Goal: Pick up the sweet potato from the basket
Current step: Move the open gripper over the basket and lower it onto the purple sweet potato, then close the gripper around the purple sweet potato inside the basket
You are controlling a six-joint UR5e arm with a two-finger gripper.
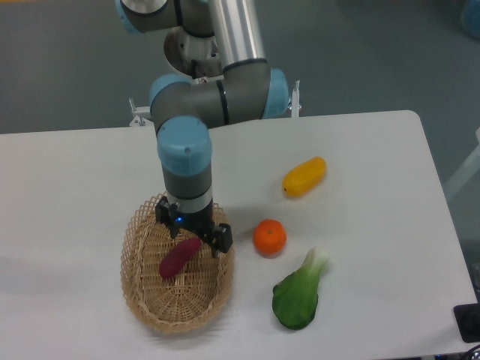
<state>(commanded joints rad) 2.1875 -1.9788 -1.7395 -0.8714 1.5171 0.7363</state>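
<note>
Gripper (190, 234) low over sweet potato (179, 257), in basket (142, 296)

A silver-tubed arm (234, 30) with grey joints, light-blue caps and a black claw (193, 229).

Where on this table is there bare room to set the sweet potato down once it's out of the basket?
Widest bare patch: the table's left part, beside the basket. Another runs along the far edge behind the yellow fruit. Crowded: the right-centre, where the orange and the leafy green sit close together. The gripper is over the sweet potato.
</note>
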